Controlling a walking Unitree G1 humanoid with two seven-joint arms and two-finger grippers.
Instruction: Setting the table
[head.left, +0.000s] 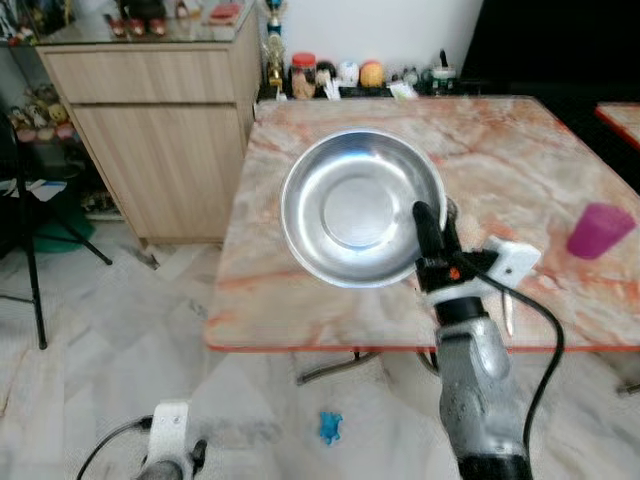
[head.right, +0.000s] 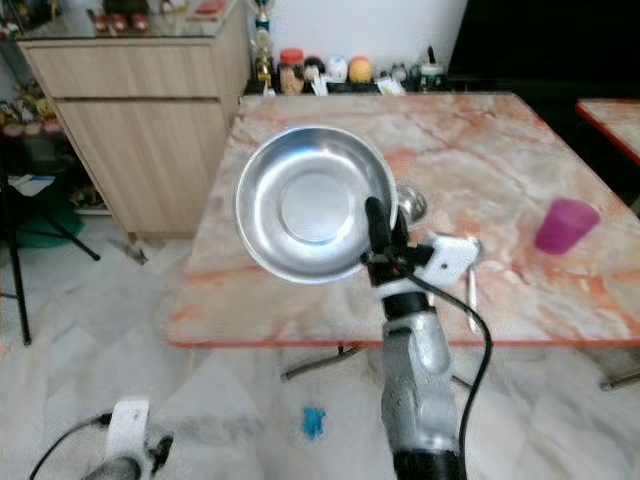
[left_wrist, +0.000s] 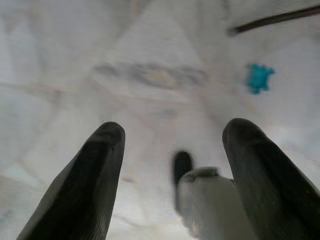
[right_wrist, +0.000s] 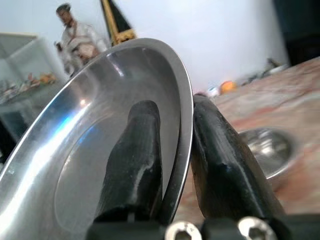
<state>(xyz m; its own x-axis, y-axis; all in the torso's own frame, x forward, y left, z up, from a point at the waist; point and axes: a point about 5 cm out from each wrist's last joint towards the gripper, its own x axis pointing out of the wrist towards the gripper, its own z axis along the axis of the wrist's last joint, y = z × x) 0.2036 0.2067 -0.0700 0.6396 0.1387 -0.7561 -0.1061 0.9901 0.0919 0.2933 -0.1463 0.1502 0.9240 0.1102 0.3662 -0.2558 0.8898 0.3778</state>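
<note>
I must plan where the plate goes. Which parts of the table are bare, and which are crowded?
The right gripper holds the steel plate over the marble table. Bare: the near left corner and the far middle. Crowded: near the small bowl, the spoon and the pink cup.

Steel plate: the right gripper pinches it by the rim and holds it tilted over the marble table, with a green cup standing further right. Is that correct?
One detail is off: the cup is pink, not green, as the left eye view shows. The rest holds: the right gripper pinches the steel plate by its rim, tilted over the marble table, with the cup standing further right.
</note>
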